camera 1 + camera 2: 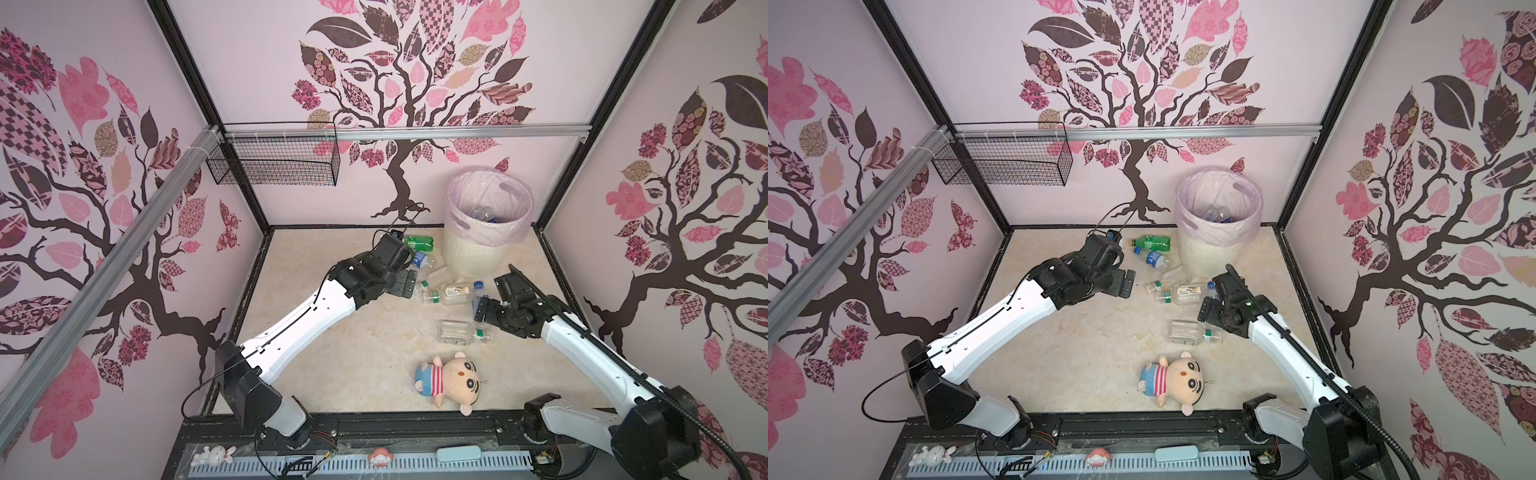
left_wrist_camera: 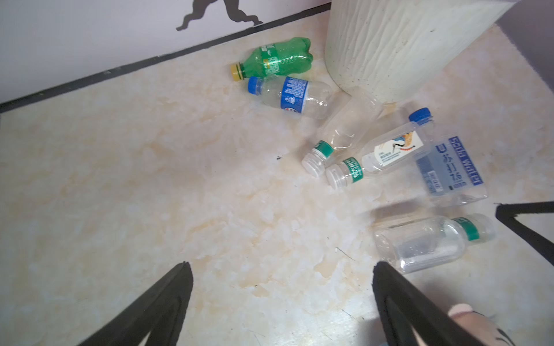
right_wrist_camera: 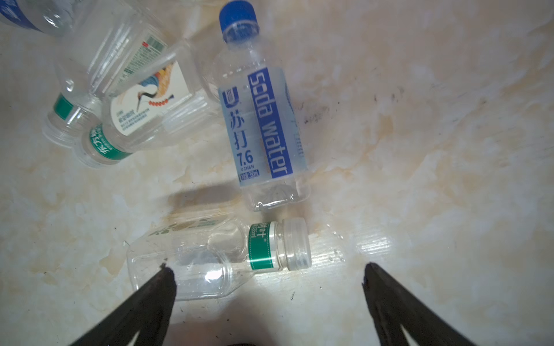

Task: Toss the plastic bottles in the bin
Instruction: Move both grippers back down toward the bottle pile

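We read "soda water", "苏打" and "7.6" on the blue-capped bottle (image 3: pixel 263 125), and "东方" on the green neck band (image 3: pixel 103 146) of a clear bottle (image 3: pixel 144 116).

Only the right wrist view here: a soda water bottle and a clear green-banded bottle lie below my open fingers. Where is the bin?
Observer: The bin stands at the back of the tabletop, just behind that bottle cluster.
Operator: Anything in it?
Observer: Yes, clear bottles lie inside its pink liner.
Operator: Where is the left gripper?
Observer: The left gripper is open above bare tabletop, left of the cluster.
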`<control>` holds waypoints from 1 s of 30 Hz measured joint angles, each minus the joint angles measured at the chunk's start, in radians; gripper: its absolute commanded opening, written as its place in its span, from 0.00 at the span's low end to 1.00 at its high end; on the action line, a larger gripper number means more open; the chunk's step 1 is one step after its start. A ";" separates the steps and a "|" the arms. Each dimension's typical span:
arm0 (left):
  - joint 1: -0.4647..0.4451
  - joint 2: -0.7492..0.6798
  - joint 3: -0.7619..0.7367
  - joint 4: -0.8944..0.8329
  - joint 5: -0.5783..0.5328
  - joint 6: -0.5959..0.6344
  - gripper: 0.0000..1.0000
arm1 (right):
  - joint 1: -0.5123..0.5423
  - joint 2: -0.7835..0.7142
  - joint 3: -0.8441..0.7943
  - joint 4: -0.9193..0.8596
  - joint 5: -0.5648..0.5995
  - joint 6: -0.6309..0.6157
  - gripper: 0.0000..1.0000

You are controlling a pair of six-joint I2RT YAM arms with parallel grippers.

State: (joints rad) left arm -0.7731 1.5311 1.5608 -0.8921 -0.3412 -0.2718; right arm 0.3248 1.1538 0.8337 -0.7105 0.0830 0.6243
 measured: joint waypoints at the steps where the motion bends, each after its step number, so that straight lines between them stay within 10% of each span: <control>1: 0.000 0.002 0.000 0.001 -0.026 0.019 0.97 | 0.000 -0.002 -0.026 0.016 -0.010 0.005 1.00; 13: 0.000 0.042 -0.005 0.035 -0.230 0.128 0.97 | -0.001 -0.005 -0.170 0.184 -0.085 0.034 1.00; 30: 0.000 0.056 -0.067 0.093 -0.196 0.110 0.97 | 0.013 0.134 -0.152 0.298 -0.188 0.092 1.00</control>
State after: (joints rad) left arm -0.7727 1.5867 1.4937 -0.7990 -0.5377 -0.1616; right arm 0.3374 1.2881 0.6819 -0.4126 -0.1055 0.7158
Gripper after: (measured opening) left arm 0.972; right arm 0.996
